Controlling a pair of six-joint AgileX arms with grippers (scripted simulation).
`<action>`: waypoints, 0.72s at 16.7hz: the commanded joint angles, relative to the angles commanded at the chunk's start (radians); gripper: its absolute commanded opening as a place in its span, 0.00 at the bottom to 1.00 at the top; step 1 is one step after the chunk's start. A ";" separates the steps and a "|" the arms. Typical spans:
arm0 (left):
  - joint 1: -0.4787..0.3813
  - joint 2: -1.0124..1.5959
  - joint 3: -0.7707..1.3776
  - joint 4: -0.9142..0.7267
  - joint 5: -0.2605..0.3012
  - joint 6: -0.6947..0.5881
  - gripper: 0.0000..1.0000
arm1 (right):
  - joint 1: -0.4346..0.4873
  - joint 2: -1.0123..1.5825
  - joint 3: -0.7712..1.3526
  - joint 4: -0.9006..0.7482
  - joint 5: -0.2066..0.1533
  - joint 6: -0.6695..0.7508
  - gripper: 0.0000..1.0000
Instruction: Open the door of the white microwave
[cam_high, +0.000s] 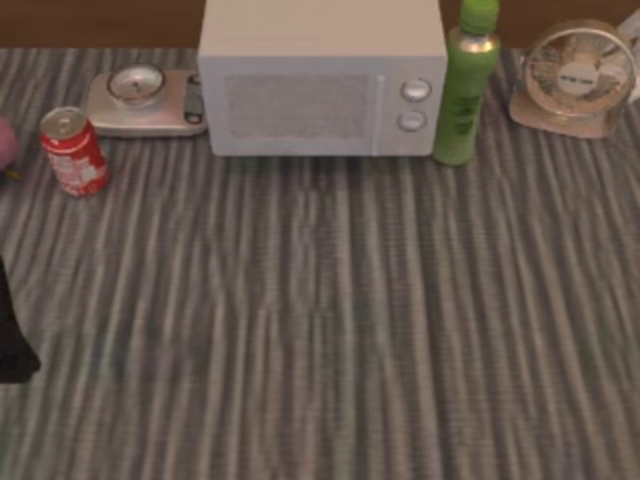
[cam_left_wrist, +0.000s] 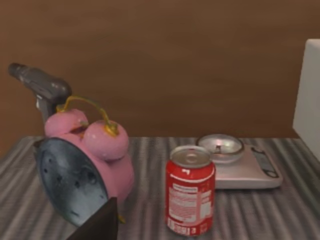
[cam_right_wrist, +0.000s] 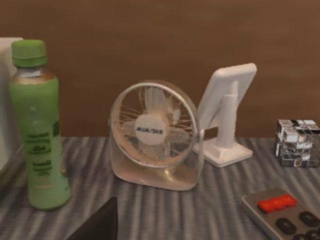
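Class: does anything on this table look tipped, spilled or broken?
Nothing stands out. The microwave sits square with its door shut; the can, bottle and fan stand upright.

left arm's black two-finger gripper (cam_high: 12, 340): cut by top view's left edge, one finger partly seen | right arm: out of top view | boxy white microwave (cam_high: 320, 75): rear cropped | grey remote with red button (cam_right_wrist: 287, 212): cut off | round pink alarm clock: mostly cropped
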 joint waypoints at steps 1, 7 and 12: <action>0.000 0.000 0.000 0.000 0.000 0.000 1.00 | 0.000 0.000 0.000 0.000 0.000 0.000 1.00; -0.081 0.157 0.143 0.005 -0.067 -0.048 1.00 | 0.000 0.000 0.000 0.000 0.000 0.000 1.00; -0.261 0.546 0.447 -0.003 -0.226 -0.148 1.00 | 0.000 0.000 0.000 0.000 0.000 0.000 1.00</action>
